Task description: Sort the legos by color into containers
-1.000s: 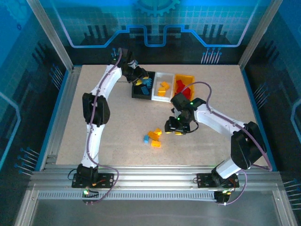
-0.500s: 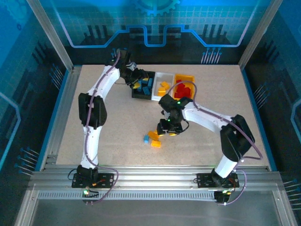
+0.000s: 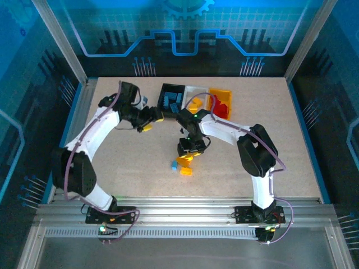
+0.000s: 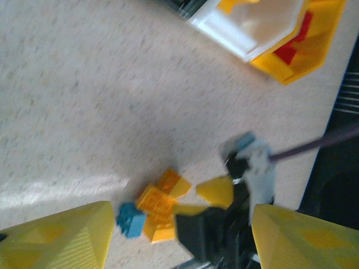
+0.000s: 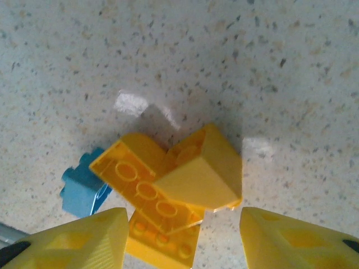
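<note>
Yellow bricks (image 5: 162,190) sit between parted fingers (image 5: 73,241) of right gripper (image 3: 188,153) (poised to grab one); left gripper (image 3: 152,122), clear of them, open, empty.

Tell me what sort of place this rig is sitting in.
Probably a lab or demo robot cell, not a home: an aluminium frame rings the table, blue printed panels wall it in, and the table holds bins and legos for sorting.
</note>
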`<state>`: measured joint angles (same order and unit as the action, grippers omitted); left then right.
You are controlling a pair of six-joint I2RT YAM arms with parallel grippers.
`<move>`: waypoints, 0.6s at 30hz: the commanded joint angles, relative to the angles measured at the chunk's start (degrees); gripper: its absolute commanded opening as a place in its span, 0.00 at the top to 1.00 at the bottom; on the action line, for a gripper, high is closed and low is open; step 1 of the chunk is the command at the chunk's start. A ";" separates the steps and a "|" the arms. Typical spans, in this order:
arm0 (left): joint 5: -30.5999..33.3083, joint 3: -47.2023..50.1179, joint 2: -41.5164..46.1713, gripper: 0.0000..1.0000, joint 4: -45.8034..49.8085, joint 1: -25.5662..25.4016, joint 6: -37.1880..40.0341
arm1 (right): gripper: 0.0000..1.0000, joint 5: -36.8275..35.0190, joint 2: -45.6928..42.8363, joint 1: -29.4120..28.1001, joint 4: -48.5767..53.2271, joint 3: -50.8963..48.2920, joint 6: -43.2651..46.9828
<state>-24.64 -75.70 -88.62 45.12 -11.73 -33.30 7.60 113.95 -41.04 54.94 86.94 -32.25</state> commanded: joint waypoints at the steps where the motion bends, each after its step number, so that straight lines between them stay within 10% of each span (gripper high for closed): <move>1: 1.47 5.48 5.37 0.32 -0.60 0.56 -0.11 | 0.44 -0.44 2.35 1.11 2.54 2.00 1.48; 18: 1.98 11.10 11.28 0.32 1.11 1.00 -0.80 | 0.49 -1.20 5.61 6.11 1.35 3.03 2.17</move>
<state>-23.18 -65.39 -78.30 45.12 -11.35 -33.56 8.12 117.89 -36.16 55.64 89.10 -30.35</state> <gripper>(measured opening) 0.681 0.517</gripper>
